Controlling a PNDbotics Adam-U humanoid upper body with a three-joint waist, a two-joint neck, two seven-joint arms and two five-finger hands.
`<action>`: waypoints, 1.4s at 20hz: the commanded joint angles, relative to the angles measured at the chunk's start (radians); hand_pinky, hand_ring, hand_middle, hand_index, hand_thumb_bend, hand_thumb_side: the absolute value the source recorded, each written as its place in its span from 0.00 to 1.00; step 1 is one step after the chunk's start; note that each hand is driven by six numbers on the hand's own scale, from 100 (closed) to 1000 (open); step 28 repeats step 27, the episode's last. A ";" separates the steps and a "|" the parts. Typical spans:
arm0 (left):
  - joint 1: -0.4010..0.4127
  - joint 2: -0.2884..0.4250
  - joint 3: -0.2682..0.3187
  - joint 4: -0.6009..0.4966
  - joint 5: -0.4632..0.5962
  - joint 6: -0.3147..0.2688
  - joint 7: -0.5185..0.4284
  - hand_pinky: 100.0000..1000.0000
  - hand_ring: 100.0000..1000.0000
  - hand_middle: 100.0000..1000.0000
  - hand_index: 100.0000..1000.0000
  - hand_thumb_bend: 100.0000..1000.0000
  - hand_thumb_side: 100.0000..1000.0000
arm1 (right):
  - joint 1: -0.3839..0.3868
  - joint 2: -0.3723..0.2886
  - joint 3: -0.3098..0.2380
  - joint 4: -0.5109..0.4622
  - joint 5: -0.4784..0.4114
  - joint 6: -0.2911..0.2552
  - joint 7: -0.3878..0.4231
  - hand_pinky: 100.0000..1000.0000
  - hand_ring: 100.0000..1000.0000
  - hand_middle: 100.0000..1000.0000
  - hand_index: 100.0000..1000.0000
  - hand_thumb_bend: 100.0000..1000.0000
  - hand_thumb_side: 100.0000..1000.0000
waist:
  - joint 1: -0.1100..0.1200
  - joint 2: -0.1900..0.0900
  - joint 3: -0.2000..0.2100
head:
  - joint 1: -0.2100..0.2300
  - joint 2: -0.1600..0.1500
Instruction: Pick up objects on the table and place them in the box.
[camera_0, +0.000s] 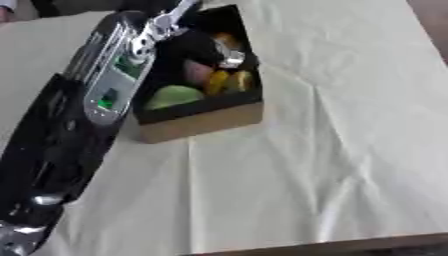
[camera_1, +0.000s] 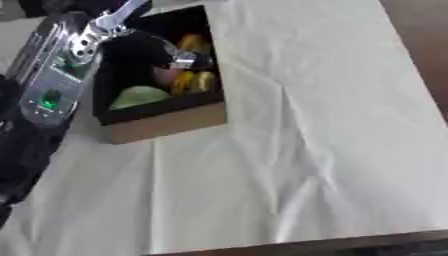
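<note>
Your left arm came in from the near left and reached across the left wall of the box, with the left hand down inside it. The hand showed as a dark shape with a silver part at its right edge; I cannot tell whether its fingers were straight or curled, or whether they held anything. The right hand showed in neither view.

The box stood at the far left of the table, on the pale cloth: brown cardboard outside, black inside, open at the top. Its near wall faced you, slightly askew.

Inside the box, at the near end, lay a pale green round item. Just to its right sat 2 orange-yellow pieces, close together. A pinkish item lay behind them, just under the hand. Another orange item showed at the far end of the box, beyond the hand.

The cloth carried fold creases.
</note>
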 joint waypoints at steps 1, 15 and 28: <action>-0.014 0.019 0.050 -0.051 0.027 -0.019 0.043 0.69 0.74 0.75 0.92 0.48 0.49 | -0.004 -0.036 -0.021 -0.011 -0.001 0.001 -0.008 0.83 0.81 0.71 0.84 0.00 0.59 | -0.010 -0.016 0.003 | -0.006 -0.003; 0.182 0.210 0.311 -0.403 0.245 -0.024 0.262 0.61 0.67 0.68 0.84 0.24 0.51 | 0.043 -0.052 -0.061 -0.011 -0.009 -0.005 -0.065 0.82 0.80 0.70 0.84 0.00 0.56 | -0.019 -0.020 0.029 | -0.059 -0.010; 0.466 0.272 0.443 -0.513 0.420 -0.007 0.437 0.61 0.67 0.67 0.83 0.19 0.62 | 0.103 -0.044 -0.086 -0.011 -0.049 -0.105 -0.189 0.81 0.79 0.69 0.84 0.00 0.63 | -0.020 -0.016 0.024 | -0.084 -0.021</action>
